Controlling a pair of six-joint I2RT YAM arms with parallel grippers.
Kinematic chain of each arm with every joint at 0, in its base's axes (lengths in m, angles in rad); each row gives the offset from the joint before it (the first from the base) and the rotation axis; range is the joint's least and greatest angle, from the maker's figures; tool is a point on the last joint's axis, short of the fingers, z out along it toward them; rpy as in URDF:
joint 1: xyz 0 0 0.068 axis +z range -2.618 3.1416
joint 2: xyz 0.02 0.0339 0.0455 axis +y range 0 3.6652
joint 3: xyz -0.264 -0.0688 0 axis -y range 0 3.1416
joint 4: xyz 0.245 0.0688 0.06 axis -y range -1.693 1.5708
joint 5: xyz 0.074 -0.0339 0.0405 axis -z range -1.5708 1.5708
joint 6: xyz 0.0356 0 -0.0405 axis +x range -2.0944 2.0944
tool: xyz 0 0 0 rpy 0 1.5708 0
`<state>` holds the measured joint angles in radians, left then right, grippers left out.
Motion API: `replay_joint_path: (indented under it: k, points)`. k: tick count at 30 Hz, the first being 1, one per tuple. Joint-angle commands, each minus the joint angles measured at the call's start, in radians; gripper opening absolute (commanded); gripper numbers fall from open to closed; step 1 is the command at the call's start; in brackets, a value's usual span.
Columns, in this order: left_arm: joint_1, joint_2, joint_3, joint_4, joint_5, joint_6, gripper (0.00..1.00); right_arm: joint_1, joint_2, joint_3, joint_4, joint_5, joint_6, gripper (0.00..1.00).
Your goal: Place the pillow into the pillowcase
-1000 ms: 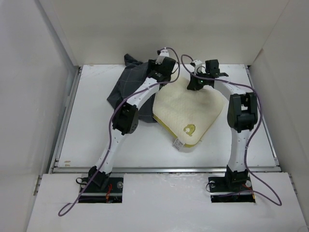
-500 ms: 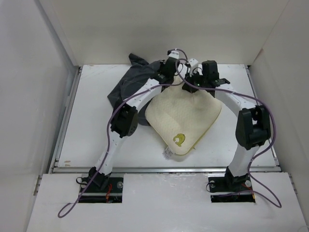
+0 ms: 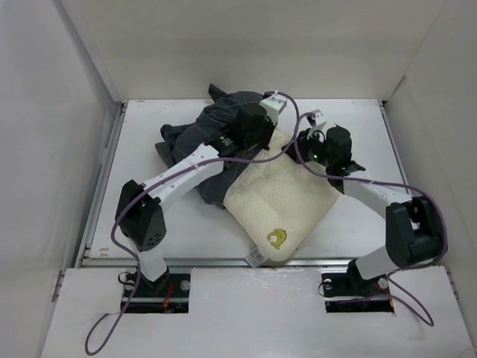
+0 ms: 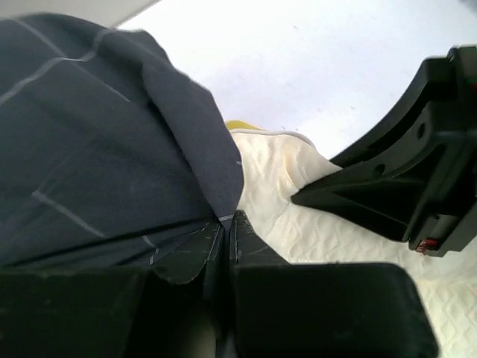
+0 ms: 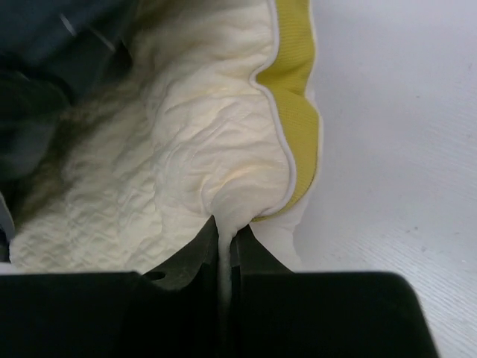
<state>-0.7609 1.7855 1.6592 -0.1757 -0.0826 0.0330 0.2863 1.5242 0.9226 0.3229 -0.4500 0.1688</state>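
Left gripper (image 4: 227, 224) is pinched tight on the pillowcase (image 3: 182, 136) hem, right gripper (image 5: 223, 235) clamped on the pillow (image 3: 283, 195) edge. The case is beside the pillow's far-left corner, which still shows from above.

The top view looks steeply down from above and behind the near edge, taking in the whole counter (image 3: 134, 224). Each wrist view looks forward past its own jaws, very close. All three share the pillow (image 3: 279, 198) edge beside the pillowcase (image 3: 201, 134).
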Motion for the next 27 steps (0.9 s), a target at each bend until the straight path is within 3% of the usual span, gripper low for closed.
replay_joint_path:
  k: [1, 5, 9, 13, 17, 21, 23, 27]
  points:
    - [-0.058, -0.024, -0.130, 0.094, 0.141, -0.123, 0.00, 0.016, -0.120, -0.062, 0.401, -0.121, 0.135, 0.00]
    - [-0.048, 0.047, -0.099, 0.032, 0.035, -0.179, 0.00, 0.016, -0.270, -0.128, 0.426, -0.182, 0.159, 0.00]
    - [-0.038, 0.118, 0.032, -0.037, -0.006, -0.209, 0.00, 0.025, -0.343, -0.146, 0.404, -0.198, 0.172, 0.00]
    - [-0.080, 0.104, 0.080, -0.038, 0.177, -0.171, 0.00, 0.034, -0.332, -0.159, 0.375, -0.139, 0.158, 0.00]
    - [-0.170, 0.014, 0.039, -0.048, 0.355, -0.088, 0.00, 0.034, -0.279, -0.150, 0.289, 0.032, 0.132, 0.00]
    - [-0.207, -0.041, -0.029, -0.093, 0.334, -0.108, 0.04, 0.021, -0.236, -0.131, 0.193, 0.172, 0.121, 0.00]
    - [-0.207, -0.051, -0.061, -0.102, 0.259, -0.165, 0.04, -0.002, -0.223, -0.131, 0.157, 0.172, 0.130, 0.00]
    - [-0.207, -0.006, -0.059, -0.113, 0.306, -0.174, 0.04, -0.035, -0.203, -0.122, 0.148, 0.128, 0.130, 0.00]
